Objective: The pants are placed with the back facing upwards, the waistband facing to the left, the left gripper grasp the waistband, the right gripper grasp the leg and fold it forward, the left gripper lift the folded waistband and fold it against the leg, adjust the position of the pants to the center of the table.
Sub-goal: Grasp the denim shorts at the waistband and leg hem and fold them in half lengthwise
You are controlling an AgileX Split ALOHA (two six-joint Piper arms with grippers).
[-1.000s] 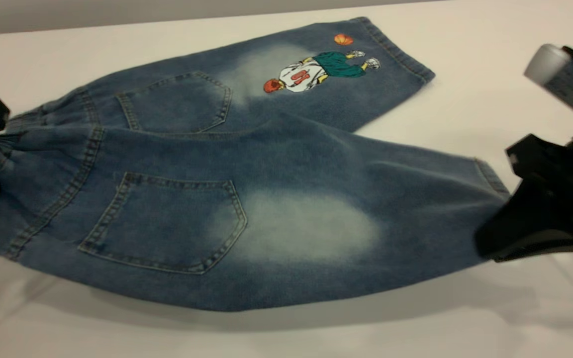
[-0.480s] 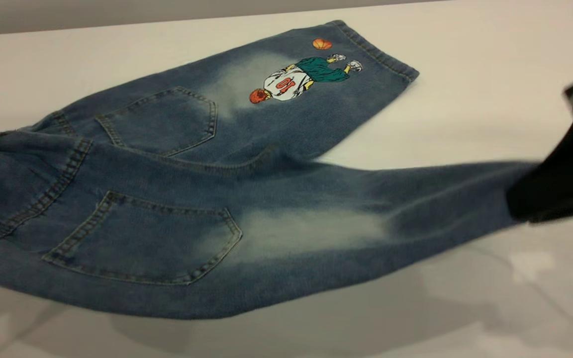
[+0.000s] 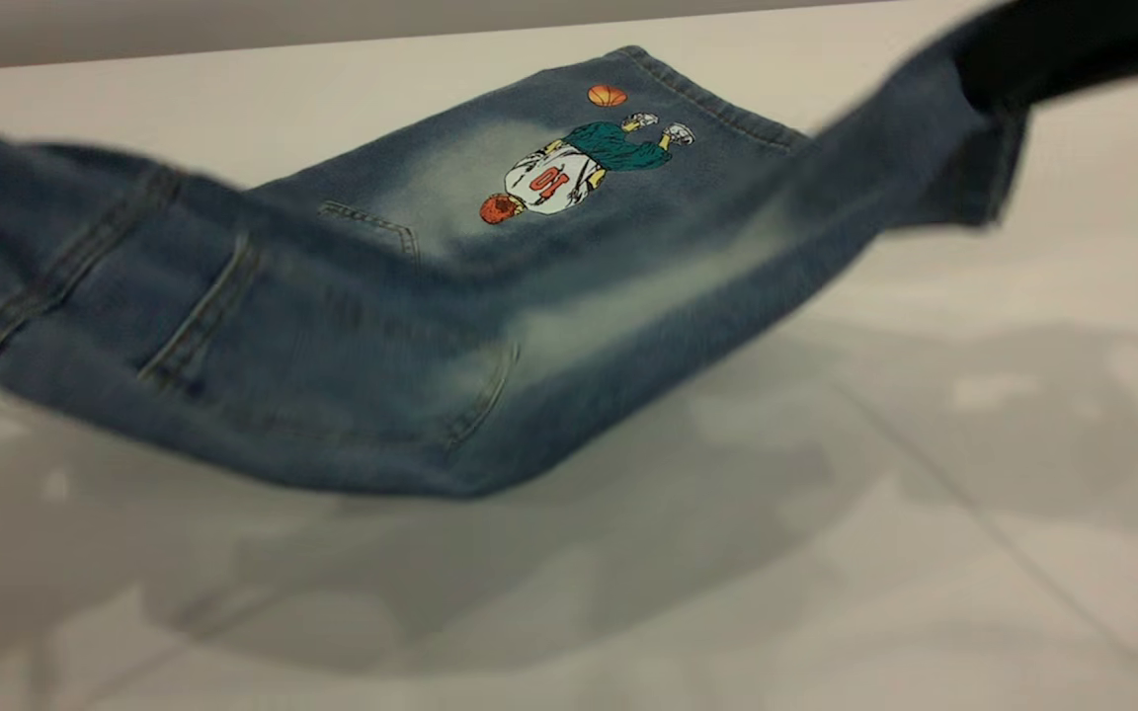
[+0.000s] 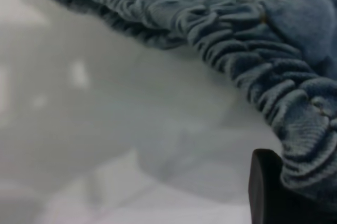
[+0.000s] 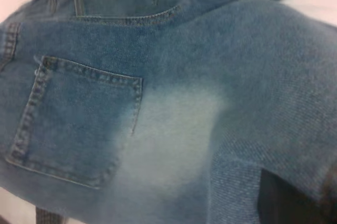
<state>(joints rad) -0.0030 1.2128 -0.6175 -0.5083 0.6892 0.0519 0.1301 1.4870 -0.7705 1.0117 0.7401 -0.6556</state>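
Left of the basketball-player print [image 3: 569, 163], the left gripper [image 4: 274, 192] has its fingers clamped on the waistband [image 4: 253, 61], and right of it the right gripper [image 3: 1053, 44] (fingers gripping the leg [image 3: 885, 138]) has swung higher than a second ago, carrying the near leg up into the forward fold.

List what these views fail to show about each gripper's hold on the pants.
- Left gripper: cut off at the exterior view's left edge; the left wrist view shows one dark finger beside the waistband.
- Right gripper: a dark blur in the exterior view, with the leg covering its fingers.
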